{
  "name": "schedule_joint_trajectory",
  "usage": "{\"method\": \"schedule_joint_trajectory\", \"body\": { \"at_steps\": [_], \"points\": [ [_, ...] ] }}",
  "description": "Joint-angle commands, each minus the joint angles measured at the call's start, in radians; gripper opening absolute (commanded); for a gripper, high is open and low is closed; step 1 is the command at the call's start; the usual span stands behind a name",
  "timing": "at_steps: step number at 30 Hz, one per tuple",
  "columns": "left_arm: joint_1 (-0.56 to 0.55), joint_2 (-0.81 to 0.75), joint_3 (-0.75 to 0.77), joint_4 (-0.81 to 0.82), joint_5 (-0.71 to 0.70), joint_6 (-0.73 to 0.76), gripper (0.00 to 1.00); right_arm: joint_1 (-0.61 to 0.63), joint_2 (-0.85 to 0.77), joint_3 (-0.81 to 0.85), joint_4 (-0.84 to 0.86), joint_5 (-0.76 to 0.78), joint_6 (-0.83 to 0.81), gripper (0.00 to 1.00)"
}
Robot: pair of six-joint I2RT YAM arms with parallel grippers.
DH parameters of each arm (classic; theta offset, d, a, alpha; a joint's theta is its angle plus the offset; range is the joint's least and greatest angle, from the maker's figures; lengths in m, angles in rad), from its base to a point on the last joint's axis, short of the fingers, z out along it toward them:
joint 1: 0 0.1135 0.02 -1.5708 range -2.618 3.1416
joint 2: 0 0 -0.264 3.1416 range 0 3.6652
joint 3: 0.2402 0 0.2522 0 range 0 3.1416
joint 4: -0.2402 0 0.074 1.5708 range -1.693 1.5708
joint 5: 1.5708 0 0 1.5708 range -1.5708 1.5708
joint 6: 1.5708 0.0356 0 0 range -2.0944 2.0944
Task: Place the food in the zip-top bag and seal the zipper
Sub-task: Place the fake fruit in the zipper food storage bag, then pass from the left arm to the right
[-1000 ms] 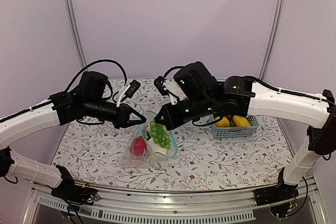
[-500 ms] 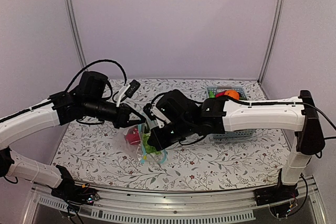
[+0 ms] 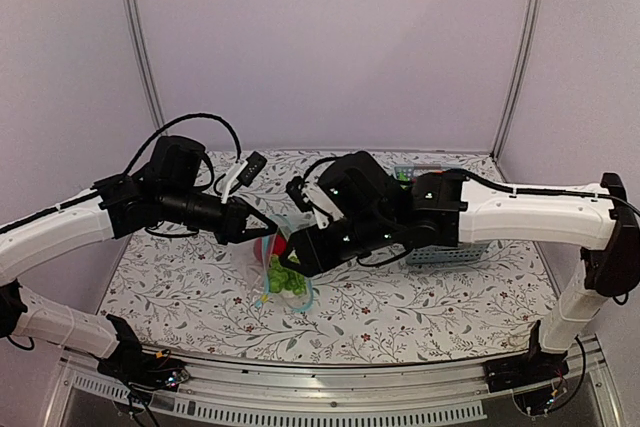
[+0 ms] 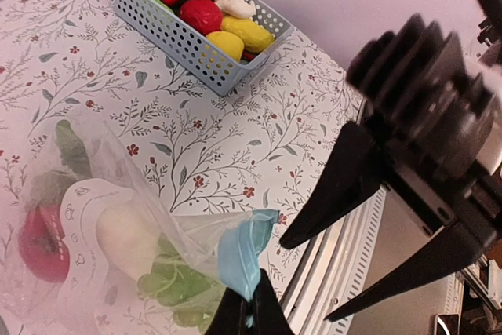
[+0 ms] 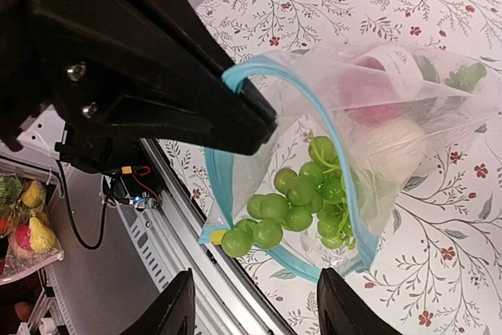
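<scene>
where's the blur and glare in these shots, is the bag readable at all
Top external: even soft light, no hard shadows; the zip-top bag is small, half hidden by the right arm. Left wrist: basket crisp, right fingers loom close, the body behind them blurred. Right wrist: green bunch sharp through the plastic, little glare; left fingers a dark mass near the lens.

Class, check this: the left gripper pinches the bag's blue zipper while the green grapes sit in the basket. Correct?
The left gripper does pinch the zipper, but the green grapes lie in the open zip-top bag, not the basket; the right wrist view shows it.
</scene>
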Motion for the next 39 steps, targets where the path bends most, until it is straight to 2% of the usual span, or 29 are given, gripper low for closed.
{"method": "schedule_joint_trajectory", "body": {
  "at_steps": [1,4,8,15,23,26,33,37,39],
  "points": [
    [0.02,-0.011,-0.007,0.018,0.001,-0.006,0.0,0.004,-0.143,-0.08,-0.045,0.095,0.021,0.55],
    [0.021,-0.009,-0.006,0.018,0.003,-0.005,0.0,0.005,-0.216,-0.155,-0.039,0.134,0.054,0.58],
    [0.021,-0.006,-0.007,0.017,0.005,-0.007,0.0,0.005,-0.235,-0.222,-0.018,0.14,0.078,0.59],
    [0.021,-0.006,-0.007,0.015,0.002,-0.005,0.0,0.004,-0.161,-0.245,0.088,0.117,0.103,0.58],
    [0.021,-0.007,-0.005,0.014,-0.003,-0.003,0.0,0.015,-0.014,-0.18,0.106,0.124,0.101,0.52],
    [0.022,-0.009,-0.002,0.007,-0.007,0.001,0.0,0.019,0.015,-0.174,0.119,0.145,0.107,0.45],
    [0.03,-0.009,-0.001,0.002,-0.023,0.006,0.0,0.024,0.01,-0.158,0.133,0.166,0.11,0.11],
    [0.034,-0.007,-0.001,-0.001,-0.026,0.009,0.0,0.025,-0.038,-0.141,0.135,0.186,0.093,0.01],
    [0.034,-0.006,-0.001,-0.004,-0.032,0.009,0.0,0.025,-0.058,-0.13,0.132,0.187,0.084,0.0]
  ]
}}
